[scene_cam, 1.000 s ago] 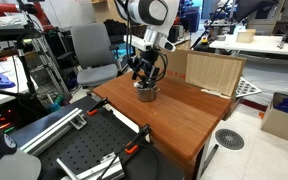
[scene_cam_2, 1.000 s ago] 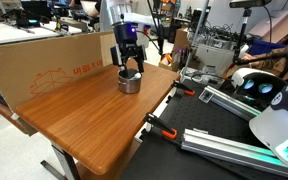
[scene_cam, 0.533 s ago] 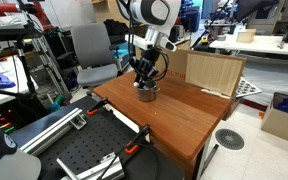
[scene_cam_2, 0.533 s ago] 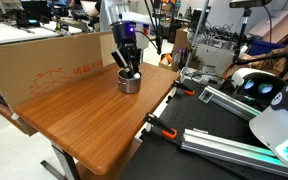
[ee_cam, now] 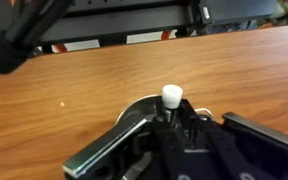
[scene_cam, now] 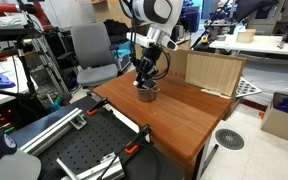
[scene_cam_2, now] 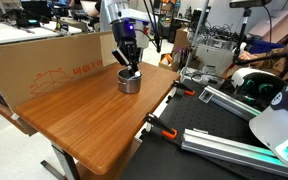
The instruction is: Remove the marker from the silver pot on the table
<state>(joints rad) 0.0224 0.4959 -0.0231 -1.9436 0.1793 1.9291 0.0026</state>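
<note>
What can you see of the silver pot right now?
The silver pot is small and round, of shiny metal with low straight walls. It stands upright on the reddish-brown table, near its far edge, in both exterior views. The gripper reaches down into its open top and hides the inside. In the wrist view the marker shows a white end at the gripper; whether it is gripped is unclear.

Most of marker (ee_cam: 171, 96) behind claw (ee_cam: 174, 120)
</note>
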